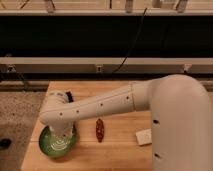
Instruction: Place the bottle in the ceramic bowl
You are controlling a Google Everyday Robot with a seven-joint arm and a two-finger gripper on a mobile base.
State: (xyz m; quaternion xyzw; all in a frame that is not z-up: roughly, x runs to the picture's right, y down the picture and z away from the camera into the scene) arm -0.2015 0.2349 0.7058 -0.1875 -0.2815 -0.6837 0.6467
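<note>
The ceramic bowl (51, 146) is green and glossy with paler rings inside. It sits at the front left corner of the wooden table (120, 155). My white arm reaches from the right across the table, and its wrist bends down over the bowl. My gripper (62, 134) points down into the bowl, well above its inside. A pale, clear-looking shape hangs under the wrist over the bowl. I cannot tell whether it is the bottle or part of the gripper.
A reddish-brown oblong object (99, 130) lies on the table just right of the bowl. A small white block (144, 136) lies further right, close to my arm's body. A dark object (68, 95) sits behind the wrist. Dark shelving and cables run along the back.
</note>
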